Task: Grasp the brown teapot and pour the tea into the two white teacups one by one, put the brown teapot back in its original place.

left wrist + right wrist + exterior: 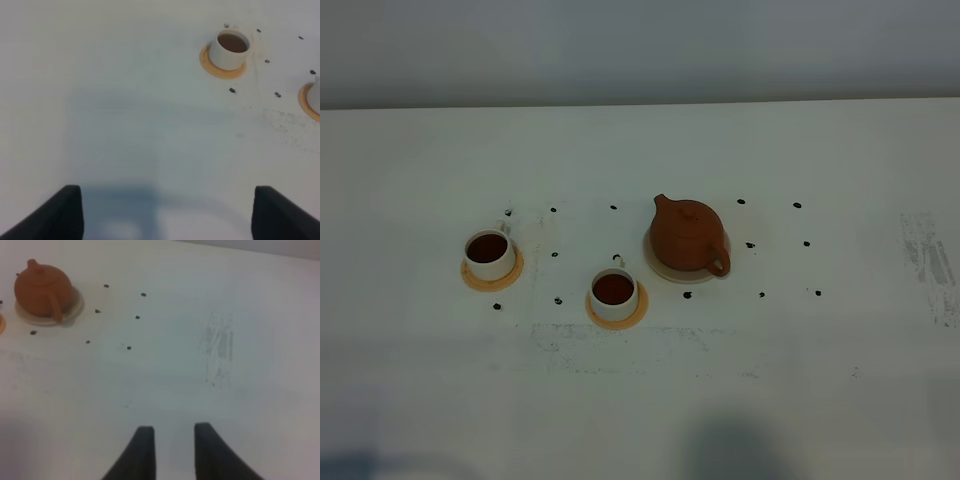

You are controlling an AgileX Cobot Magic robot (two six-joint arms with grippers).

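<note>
The brown teapot [688,238] stands upright on its cream-white saucer [658,267], right of the table's middle, spout to the far left and handle to the near right. It also shows in the right wrist view [40,287], far from my right gripper [173,452], whose fingers are slightly apart and hold nothing. The two white teacups, the left one [488,252] and the middle one [614,292], each hold dark tea. My left gripper [167,212] is wide open and empty over bare table, well short of the left cup [231,49]. Neither gripper shows in the exterior high view.
Each cup sits on an orange-tan coaster, one on the left [470,277] and one in the middle [616,320]. Small black marks [750,244] dot the table around the teapot and the cups. A grey scuffed patch [925,260] lies at the right.
</note>
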